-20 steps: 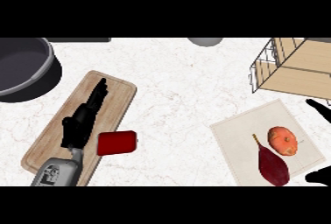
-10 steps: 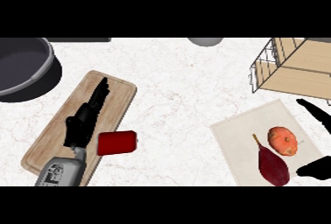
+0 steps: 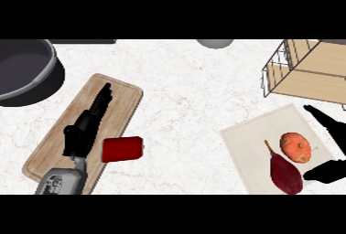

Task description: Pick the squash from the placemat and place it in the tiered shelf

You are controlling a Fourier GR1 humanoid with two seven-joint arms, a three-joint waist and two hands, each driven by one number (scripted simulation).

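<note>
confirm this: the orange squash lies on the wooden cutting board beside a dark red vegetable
No: the head view shows the orange squash on the placemat, not the wooden cutting board, beside the dark red vegetable.

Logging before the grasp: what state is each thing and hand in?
squash: lying on the placemat, not held.
right hand: open, beside the squash.
left hand: open, over the cutting board.
tiered shelf: upright, no squash in it.
</note>
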